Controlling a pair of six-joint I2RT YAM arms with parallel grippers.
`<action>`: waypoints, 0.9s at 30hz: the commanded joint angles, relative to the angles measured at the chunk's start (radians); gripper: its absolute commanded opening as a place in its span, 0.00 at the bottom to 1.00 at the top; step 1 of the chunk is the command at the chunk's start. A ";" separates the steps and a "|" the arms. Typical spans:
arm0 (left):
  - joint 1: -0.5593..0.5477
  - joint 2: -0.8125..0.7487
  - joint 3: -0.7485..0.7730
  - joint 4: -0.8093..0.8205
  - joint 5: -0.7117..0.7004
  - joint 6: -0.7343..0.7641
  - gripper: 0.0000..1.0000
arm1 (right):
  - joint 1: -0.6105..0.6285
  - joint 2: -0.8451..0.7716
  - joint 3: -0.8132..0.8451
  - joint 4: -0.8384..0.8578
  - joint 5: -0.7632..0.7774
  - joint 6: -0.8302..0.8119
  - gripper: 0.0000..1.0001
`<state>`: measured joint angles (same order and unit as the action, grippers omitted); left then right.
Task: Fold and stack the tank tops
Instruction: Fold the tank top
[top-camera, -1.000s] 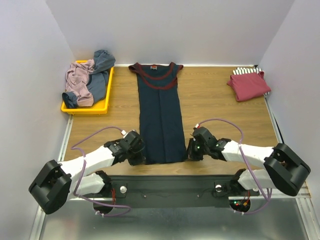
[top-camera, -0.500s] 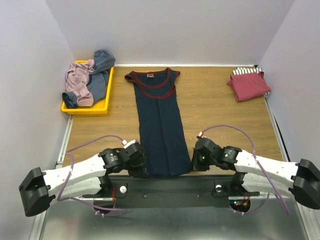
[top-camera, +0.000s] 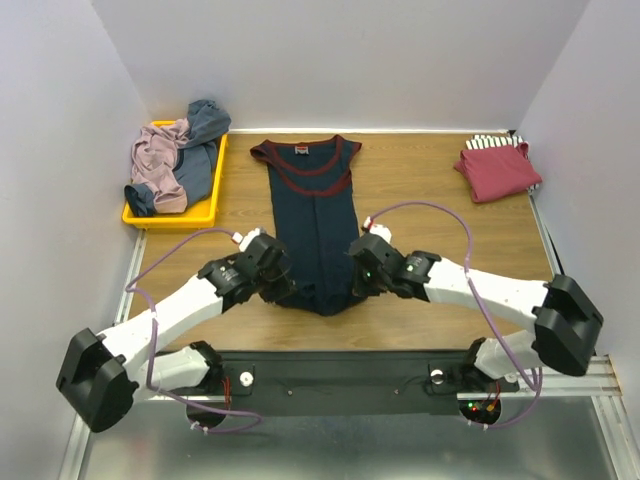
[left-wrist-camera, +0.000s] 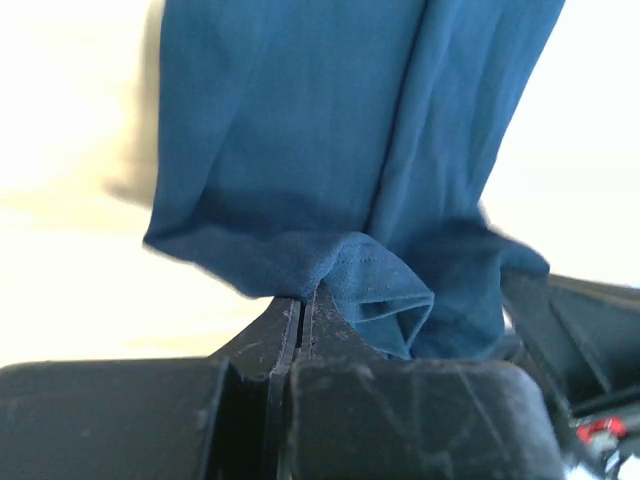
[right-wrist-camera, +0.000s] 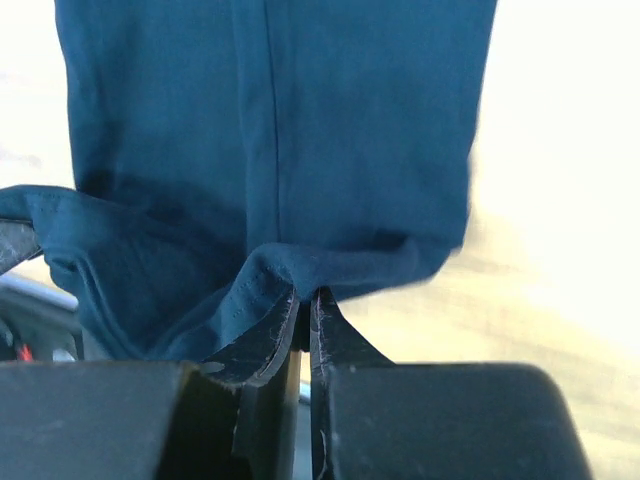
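While its neckline points to the bench's (top-camera: 450, 225) far edge, the navy jersey (top-camera: 316, 220) runs lengthwise near-to-far. The left gripper (top-camera: 285, 290) and right gripper (top-camera: 353, 285) each pinch its hem.

long navy jersey (top-camera: 316, 215), maroon neckline far, hem bunched

Left end effector (left-wrist-camera: 302, 305) clamped on the navy tank top (left-wrist-camera: 330, 130).
Jaws pressed together on its stitched hem, with fabric bunched just beside them.

Bare table (top-camera: 410, 170) lies open on both sides of the navy jersey (top-camera: 318, 210), bounded left of its collar by the loaded yellow tray (top-camera: 175, 220) and far right by the folded dark red top (top-camera: 497, 170).
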<state>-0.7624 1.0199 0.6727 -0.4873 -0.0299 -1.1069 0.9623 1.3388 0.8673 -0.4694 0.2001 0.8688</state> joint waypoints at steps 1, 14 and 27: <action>0.060 0.054 0.105 0.084 -0.050 0.114 0.00 | -0.045 0.072 0.101 0.078 0.097 -0.103 0.04; 0.224 0.250 0.280 0.190 -0.064 0.239 0.00 | -0.218 0.309 0.306 0.209 0.081 -0.251 0.02; 0.328 0.497 0.444 0.257 -0.027 0.282 0.00 | -0.350 0.531 0.541 0.219 0.038 -0.309 0.01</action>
<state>-0.4648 1.4788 1.0519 -0.2741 -0.0639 -0.8566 0.6495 1.8492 1.3415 -0.3019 0.2420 0.5888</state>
